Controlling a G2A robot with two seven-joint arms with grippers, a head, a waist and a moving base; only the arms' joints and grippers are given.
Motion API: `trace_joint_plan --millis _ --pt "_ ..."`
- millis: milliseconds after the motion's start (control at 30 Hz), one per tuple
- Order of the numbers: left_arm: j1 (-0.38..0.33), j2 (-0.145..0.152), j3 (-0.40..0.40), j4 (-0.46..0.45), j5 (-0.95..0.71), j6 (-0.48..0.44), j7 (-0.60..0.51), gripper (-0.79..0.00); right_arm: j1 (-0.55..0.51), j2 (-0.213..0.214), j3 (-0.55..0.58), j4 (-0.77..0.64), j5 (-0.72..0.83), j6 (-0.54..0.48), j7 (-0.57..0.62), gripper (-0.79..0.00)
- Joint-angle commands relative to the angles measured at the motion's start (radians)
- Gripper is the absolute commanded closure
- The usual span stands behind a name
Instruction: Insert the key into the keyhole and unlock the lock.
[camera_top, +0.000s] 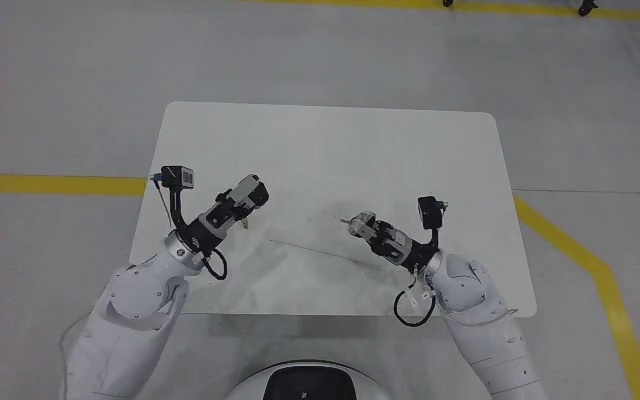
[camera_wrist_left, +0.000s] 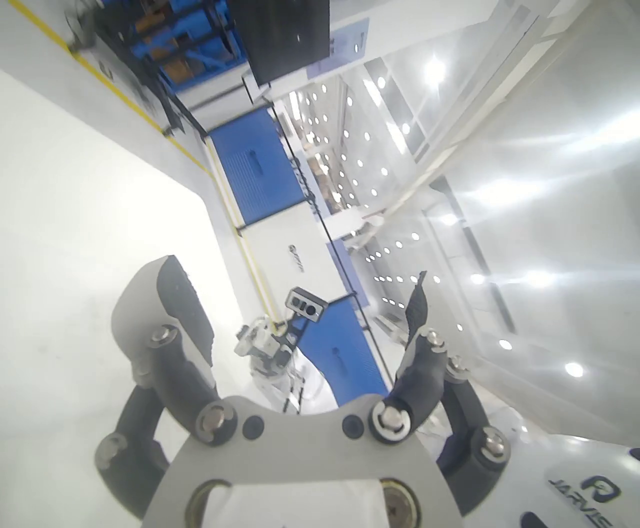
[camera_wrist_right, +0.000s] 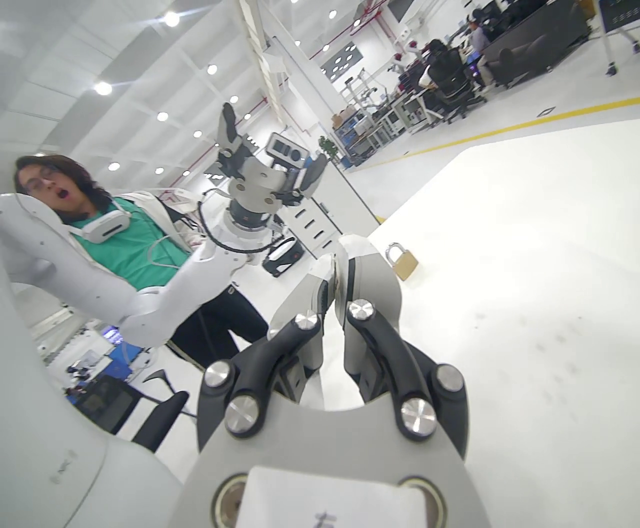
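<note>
A brass padlock (camera_wrist_right: 403, 261) with a silver shackle lies on the white table (camera_top: 400, 150), close under the left arm's wrist in the top view (camera_top: 244, 224). My left gripper (camera_wrist_left: 295, 282) is open and empty, fingers wide apart, raised above the table near the padlock (camera_top: 255, 188); the right wrist view shows it from the front (camera_wrist_right: 274, 140). My right gripper (camera_wrist_right: 334, 267) is shut, fingers pressed together, pointing toward the padlock from the table's middle right (camera_top: 352, 220). A small thin metal piece, the key (camera_top: 346, 217), pokes from its tips.
The table's front edge (camera_top: 330, 312) runs just under both forearms. A faint thin line (camera_top: 300, 245) crosses the tabletop between the arms. Yellow floor tape (camera_top: 70, 184) runs past both sides of the table.
</note>
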Motion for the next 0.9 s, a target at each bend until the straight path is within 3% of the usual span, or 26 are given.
trace_joint_plan --millis 0,200,267,367,467,600,867 --pt "-0.03 -0.003 0.034 0.062 -0.057 -0.006 -0.062 -0.785 0.01 0.006 -0.011 0.002 0.089 0.004 0.07 0.0" --pt "-0.094 0.0 0.087 0.167 -0.067 -0.045 -0.277 -0.785 0.031 0.022 -0.029 -0.008 0.204 0.066 0.208 0.0" --pt "-0.107 0.002 0.091 0.183 -0.067 -0.062 -0.323 -0.668 0.038 0.024 -0.037 -0.016 0.208 0.092 0.231 0.0" --pt "-0.118 0.006 0.091 0.192 -0.035 -0.079 -0.364 -0.61 0.045 0.024 -0.049 -0.028 0.201 0.122 0.244 0.0" --pt "-0.121 0.009 0.095 0.193 0.01 -0.088 -0.374 -0.551 0.048 0.025 -0.058 -0.037 0.195 0.139 0.248 0.0" --pt "-0.125 0.01 0.113 0.187 0.084 -0.088 -0.351 -0.416 0.049 0.027 -0.068 -0.047 0.191 0.156 0.255 0.0" --pt "-0.168 -0.002 0.197 0.176 0.2 -0.049 -0.265 -0.339 0.056 0.03 -0.081 -0.04 0.202 0.17 0.269 0.0"
